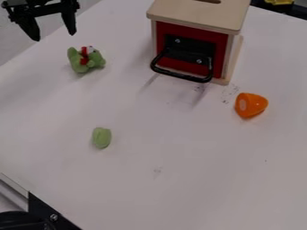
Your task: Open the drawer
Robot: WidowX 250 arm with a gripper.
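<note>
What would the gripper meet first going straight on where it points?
The gripper would probably meet the white tabletop, though the green-and-red toy lies close to that line; depth is unclear.

Likely a robotics lab: a black robot gripper (55, 37) hangs at the upper left, near a wide white table (168, 193); at the lower left, a metal rail (13, 185) meets a black plate (42, 209) with a screw.

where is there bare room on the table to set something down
Widest is the near part of the table, below the pale green piece and orange piece. The middle between those two, in front of the black handle, is bare too. Tighter: between orange piece and wooden box, and by the green plush, near the pincer.
</note>
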